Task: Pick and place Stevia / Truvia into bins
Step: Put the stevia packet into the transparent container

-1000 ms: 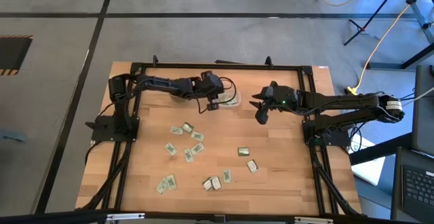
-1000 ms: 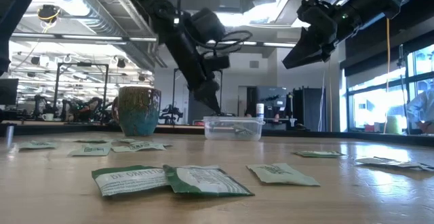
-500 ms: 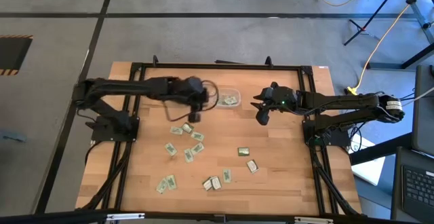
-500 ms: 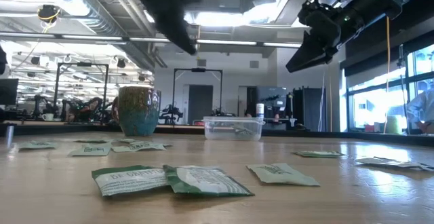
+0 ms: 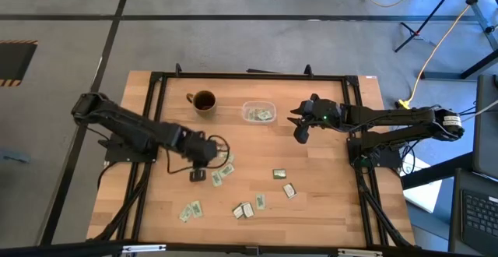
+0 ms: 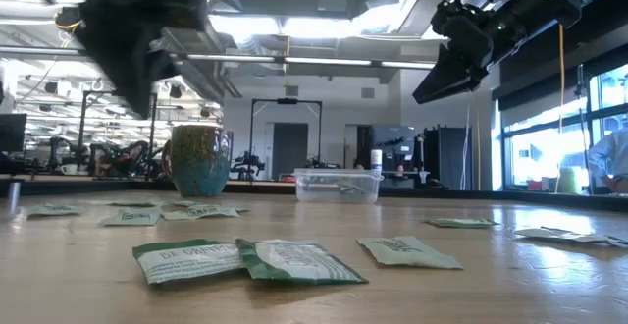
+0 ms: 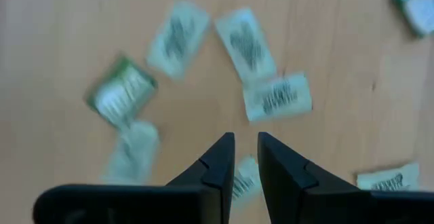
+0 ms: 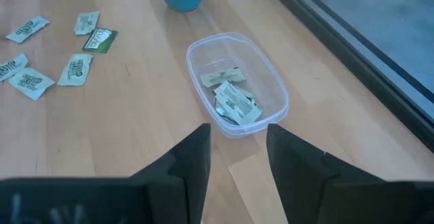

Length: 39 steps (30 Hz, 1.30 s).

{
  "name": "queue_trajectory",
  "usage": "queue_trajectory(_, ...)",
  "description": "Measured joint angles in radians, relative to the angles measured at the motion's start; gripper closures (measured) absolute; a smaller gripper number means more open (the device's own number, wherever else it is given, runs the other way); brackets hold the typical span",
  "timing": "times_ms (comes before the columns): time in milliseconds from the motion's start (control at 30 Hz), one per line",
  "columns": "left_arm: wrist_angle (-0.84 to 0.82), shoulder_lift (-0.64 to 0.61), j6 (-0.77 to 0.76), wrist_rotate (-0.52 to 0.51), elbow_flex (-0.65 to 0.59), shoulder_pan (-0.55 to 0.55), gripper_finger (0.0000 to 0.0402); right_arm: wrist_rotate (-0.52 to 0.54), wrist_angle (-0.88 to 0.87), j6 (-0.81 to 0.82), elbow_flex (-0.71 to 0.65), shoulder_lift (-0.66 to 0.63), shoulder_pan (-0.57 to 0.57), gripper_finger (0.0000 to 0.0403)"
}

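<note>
Several pale green and white Stevia sachets (image 5: pixel 220 170) lie flat and scattered on the wooden table's near half, also visible in the left wrist view (image 7: pixel 276 96). The clear bin (image 5: pixel 258 111) stands at the far middle with a few sachets (image 8: pixel 232 100) inside. My left gripper (image 7: pixel 245 151) hovers above the left cluster of sachets, pointing steeply down. Its fingers stand a narrow gap apart with nothing between them. My right gripper (image 8: pixel 237 142) hangs open in the air just right of the bin, touching nothing.
A round brown-and-teal mug (image 5: pixel 204 101) stands left of the bin at the far side. A black frame (image 5: pixel 249 75) runs along the table's far edge and sides. Bare wood lies between the bin and the sachets.
My left gripper has swung from above the bin toward the table's near left, passing the mug, and now hangs over the left cluster of sachets. It has tipped to point more steeply down. The mug, which the arm covered, shows in the high view.
</note>
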Motion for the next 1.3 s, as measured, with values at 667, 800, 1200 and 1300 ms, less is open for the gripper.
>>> queue_trajectory(667, 0.104, 0.001, -0.336, -0.116, -0.201, -0.163, 0.0339, 0.000, 0.019, 0.051, 0.000, 0.000, 0.000, 0.0256)
queue_trajectory(800, 0.150, 0.001, -0.328, -0.103, -0.223, -0.163, 0.0318, 0.000, 0.020, 0.050, 0.000, 0.000, 0.000, 0.0256)
queue_trajectory(1200, 0.150, 0.054, -0.325, -0.084, -0.224, -0.163, 0.0330, 0.000, 0.021, 0.049, 0.000, 0.000, 0.000, 0.0256)
queue_trajectory(1300, 0.151, 0.089, -0.325, -0.064, -0.224, -0.163, 0.0331, 0.000, 0.021, 0.047, 0.000, 0.000, 0.000, 0.0256)
